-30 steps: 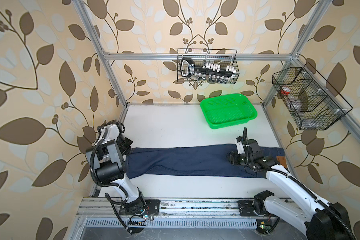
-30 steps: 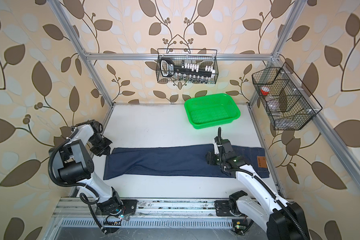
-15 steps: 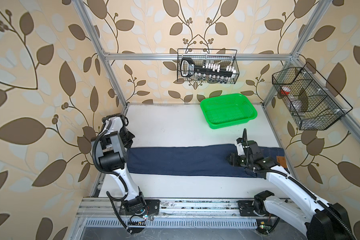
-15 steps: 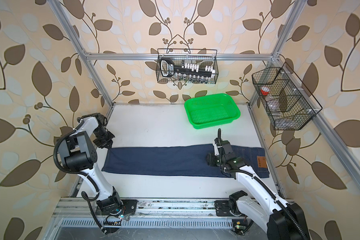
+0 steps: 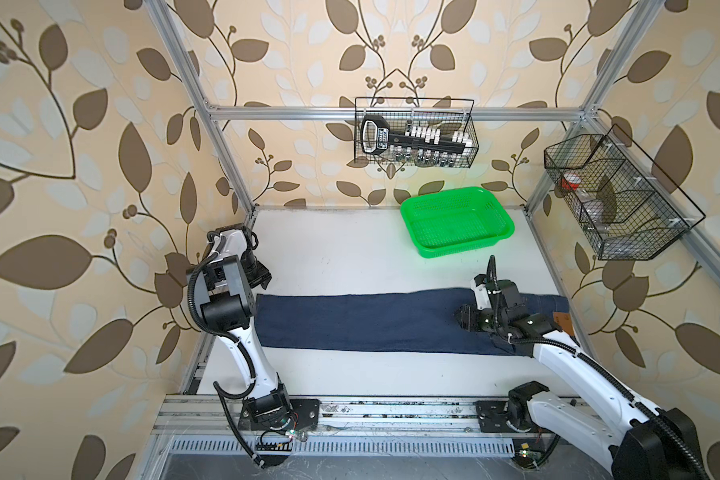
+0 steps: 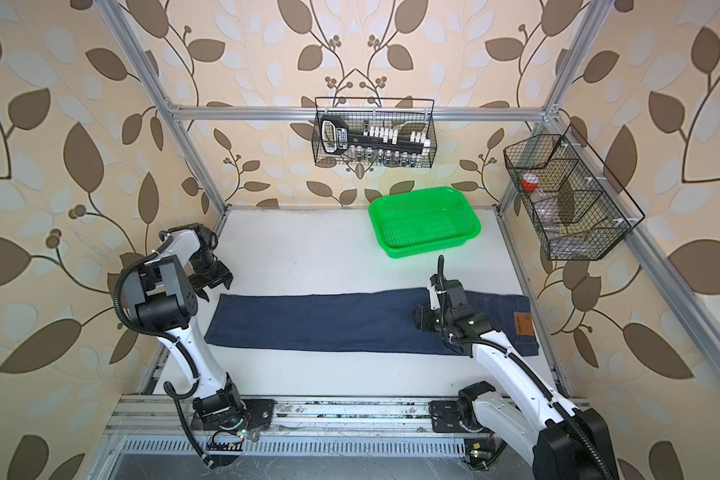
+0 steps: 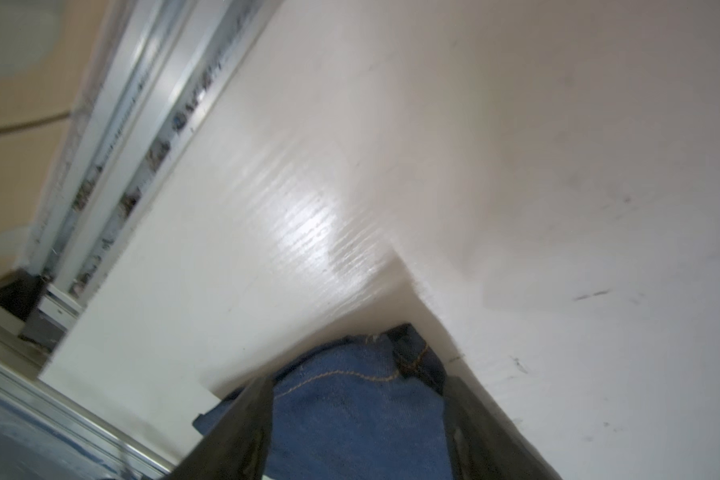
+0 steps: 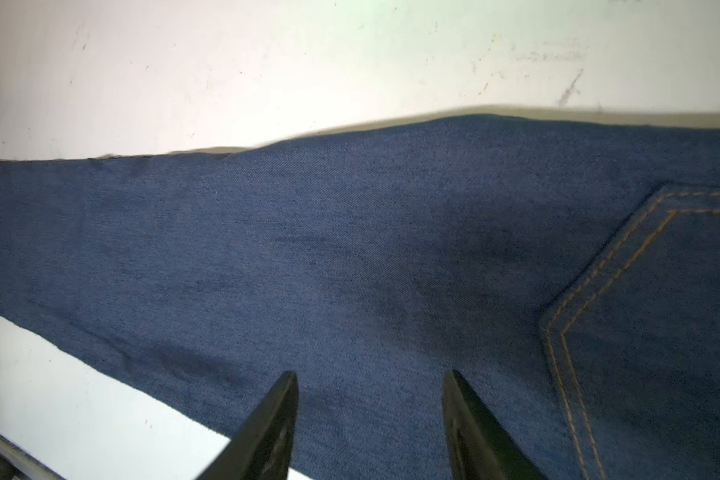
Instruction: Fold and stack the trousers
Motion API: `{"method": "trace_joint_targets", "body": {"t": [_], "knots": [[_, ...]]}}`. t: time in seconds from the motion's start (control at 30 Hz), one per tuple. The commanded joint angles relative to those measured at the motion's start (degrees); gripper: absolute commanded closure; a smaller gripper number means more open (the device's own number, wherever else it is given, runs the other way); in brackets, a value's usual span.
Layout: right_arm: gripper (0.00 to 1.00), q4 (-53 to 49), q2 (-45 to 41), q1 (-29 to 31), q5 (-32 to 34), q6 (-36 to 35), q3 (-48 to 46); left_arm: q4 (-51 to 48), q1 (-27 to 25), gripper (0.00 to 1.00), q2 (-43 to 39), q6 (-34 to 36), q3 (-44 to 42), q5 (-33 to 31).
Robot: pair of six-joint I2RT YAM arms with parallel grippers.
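**A:** The white table (image 5: 350,257) carries the long dark navy-blue denim trousers (image 5: 371,324), flat and apparently already halved leg on leg.

**B:** And the jaws?

**A:** Both pairs stand apart, gripping nothing. The tan-stitched hem (image 7: 350,395) lies just below the left jaws, the seat (image 8: 391,249) under the right jaws.

**B:** Then the crosswise fold likely comes next: pinch that hem and carry it toward the right jaws.

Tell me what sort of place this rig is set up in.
Most likely a lab test cell dressed as a home: aluminium frame, leaf wallpaper panels, and a mounting rail at the front of the white table.
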Motion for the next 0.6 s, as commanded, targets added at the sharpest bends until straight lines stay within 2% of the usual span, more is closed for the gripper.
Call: {"method": "trace_joint_targets", "body": {"t": [0.0,0.13,0.3,0.43,0.57], "knots": [[0.42,0.16,0.96,0.71,-1.19,-0.9,1.66,-3.88,-0.74,0.25,-5.26,2.18,0.06,0.72],[0.41,1.84,1.73,3.26,-0.14,-0.12,0.58,-3.57,-0.7,0.2,-9.8,7.59,-5.68,1.7],[0.38,3.23,0.34,6.67,0.55,0.45,-0.07,2.75,-0.69,0.2,-14.46,21.64,-14.35,2.72],[0.29,3.07,-2.27,7.62,-0.46,-0.17,0.52,8.19,-0.68,0.2,-12.05,25.81,-17.0,2.22],[0.23,1.56,-6.23,7.71,-0.9,-1.31,1.7,10.07,-0.69,0.19,-8.2,27.59,-15.81,1.08]]}}
